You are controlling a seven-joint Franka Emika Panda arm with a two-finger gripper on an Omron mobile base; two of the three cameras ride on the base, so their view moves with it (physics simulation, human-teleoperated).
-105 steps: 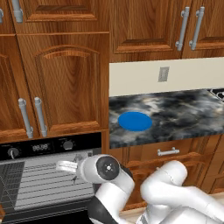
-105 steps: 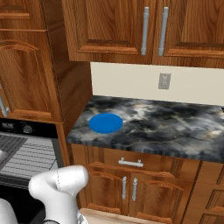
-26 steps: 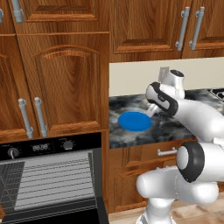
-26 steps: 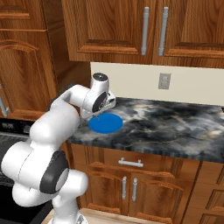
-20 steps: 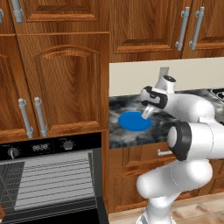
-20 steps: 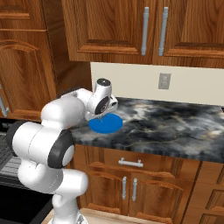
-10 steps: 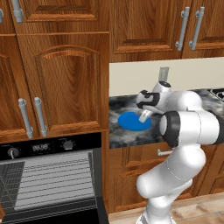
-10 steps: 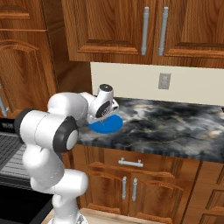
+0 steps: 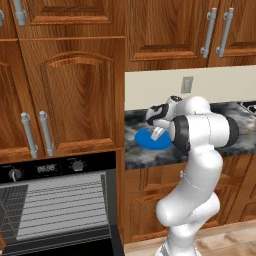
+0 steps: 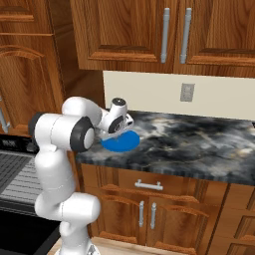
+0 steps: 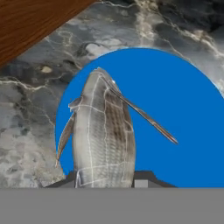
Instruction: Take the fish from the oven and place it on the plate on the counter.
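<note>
We are finding no brand names or labels; the oven [image 9: 55, 200] is showing a small digital display on its black control panel, but its figures are too small for us to read.

We are counting one fish [image 11: 103, 135], one plate [image 11: 175, 100], one oven and one gripper [image 9: 159, 131]. On the oven panel we are counting two knobs, one either side of the display. In the right base view we are seeing one wall outlet [image 10: 187, 92] on the pale backsplash above the counter [image 10: 199, 139], and one drawer handle [image 10: 148, 186] beneath the stone top.

We are seeing the oven standing with its door open, its grey interior and wire racks exposed. Nothing is showing on the racks.

The gripper is hanging over the blue plate, which is lying flat on the counter near its left end, close to the tall wooden cabinet [image 9: 75, 95]. In the hand view the fish is rising from between the two dark fingertips [image 11: 144, 178], which are sitting one on each side of its body and pinching it. The fish is pointing away from the camera, its head end lying over the plate and its thin fins splaying out over the blue. We cannot tell whether the fish is touching the plate or hanging just above it.
</note>
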